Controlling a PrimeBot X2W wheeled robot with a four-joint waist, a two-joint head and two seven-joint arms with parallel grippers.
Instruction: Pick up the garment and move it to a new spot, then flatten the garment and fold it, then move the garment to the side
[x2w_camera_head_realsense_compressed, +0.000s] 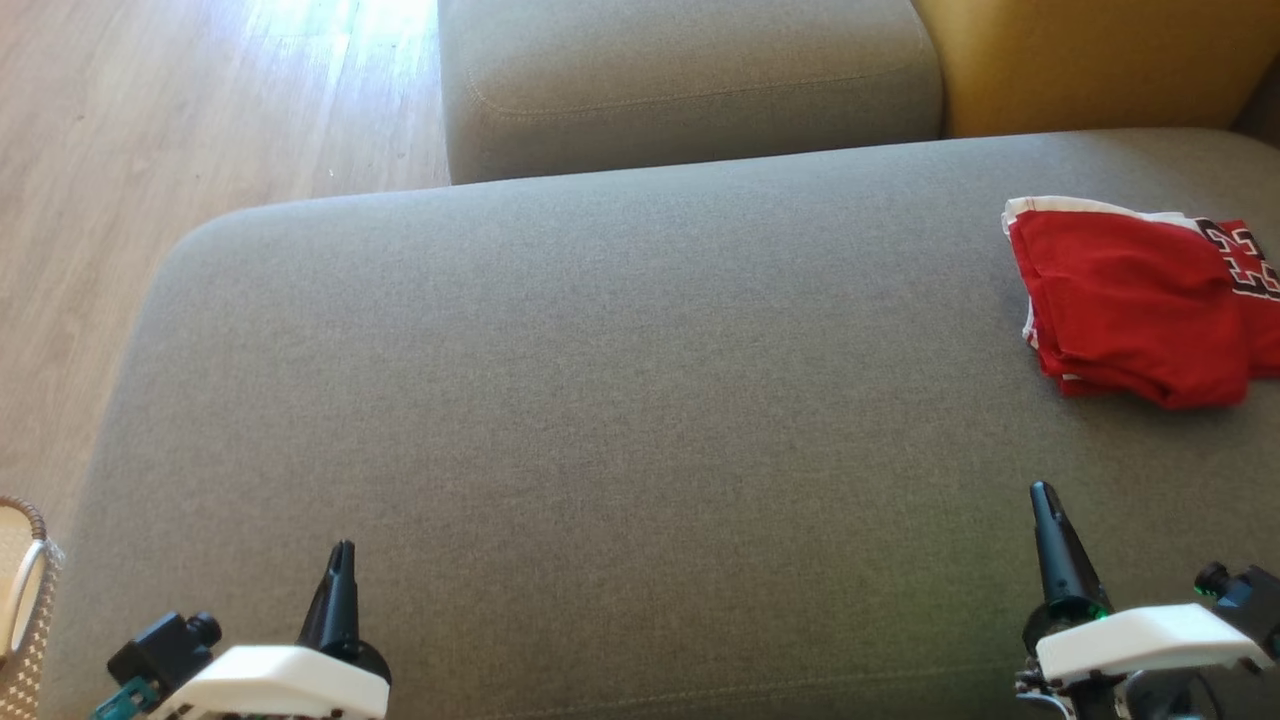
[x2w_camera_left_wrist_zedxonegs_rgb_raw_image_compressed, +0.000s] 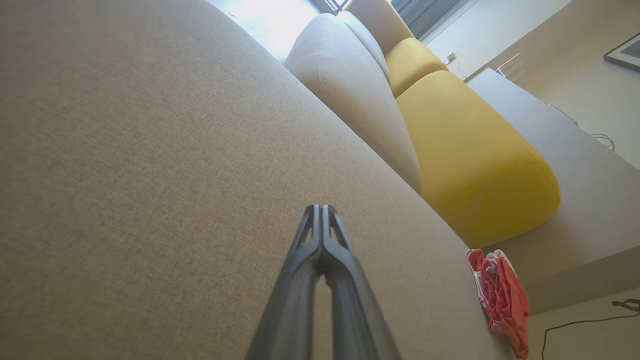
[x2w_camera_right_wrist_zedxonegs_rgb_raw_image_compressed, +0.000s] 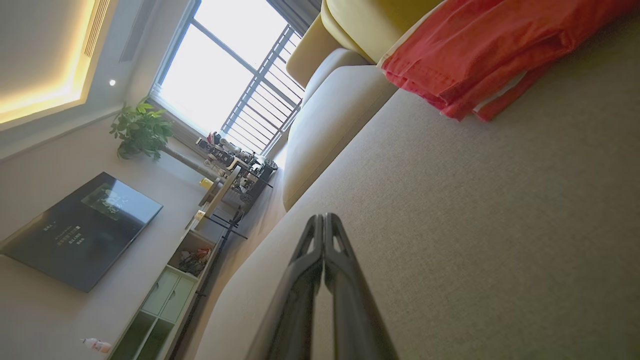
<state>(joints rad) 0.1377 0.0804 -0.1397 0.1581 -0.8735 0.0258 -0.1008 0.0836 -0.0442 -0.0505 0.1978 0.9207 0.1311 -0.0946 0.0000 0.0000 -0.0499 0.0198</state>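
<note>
Lying folded on the sofa seat (x2w_camera_head_realsense_compressed: 600, 400), the red garment (x2w_camera_head_realsense_compressed: 1130, 300) sits at 1 o'clock from the right hand (x2w_camera_head_realsense_compressed: 1042, 492), the nearer one. Both it and the left hand (x2w_camera_head_realsense_compressed: 342, 550) are closed and empty.

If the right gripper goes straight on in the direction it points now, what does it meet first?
The right gripper probably meets the grey seat cushion first; the red garment lies beside its line. Depth is unclear.
</note>
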